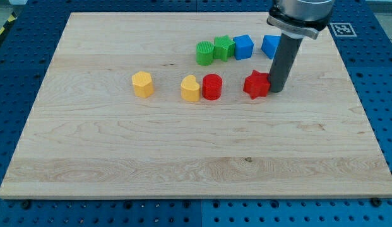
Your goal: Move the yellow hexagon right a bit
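Currently, we note yellow hexagon (142, 84) at left-centre of desk (183, 157). Our tip (276, 90) sits right of centre, touching red star (257, 84), well right of hexagon. No claw fitted; state not applicable. Tip needs hexagon's left side.

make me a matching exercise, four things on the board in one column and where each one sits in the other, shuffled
Things:
1. yellow hexagon
2. red cylinder
3. red star
4. green cylinder

Places:
A. right beside my tip, on its left in the view
B. leftmost of the top row of green and blue blocks
C. alone, farthest toward the view's left
D. touching the yellow heart on its right side

Pairs: 1-C, 2-D, 3-A, 4-B
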Controlling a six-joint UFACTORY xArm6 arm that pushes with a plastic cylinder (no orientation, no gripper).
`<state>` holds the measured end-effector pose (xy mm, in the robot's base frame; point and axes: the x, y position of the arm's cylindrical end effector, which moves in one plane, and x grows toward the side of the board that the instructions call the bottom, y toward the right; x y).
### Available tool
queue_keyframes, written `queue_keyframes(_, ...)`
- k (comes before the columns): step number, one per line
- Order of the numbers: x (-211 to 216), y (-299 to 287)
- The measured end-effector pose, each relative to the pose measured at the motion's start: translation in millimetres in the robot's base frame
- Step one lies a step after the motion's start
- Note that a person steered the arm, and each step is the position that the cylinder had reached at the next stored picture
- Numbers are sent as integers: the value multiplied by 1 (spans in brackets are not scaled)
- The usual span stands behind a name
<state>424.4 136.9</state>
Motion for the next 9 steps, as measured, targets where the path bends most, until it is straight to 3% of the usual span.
queue_keyframes(4, -43, -6)
queue_keyframes(7, -45, -119)
queue_keyframes(9, -57, -241)
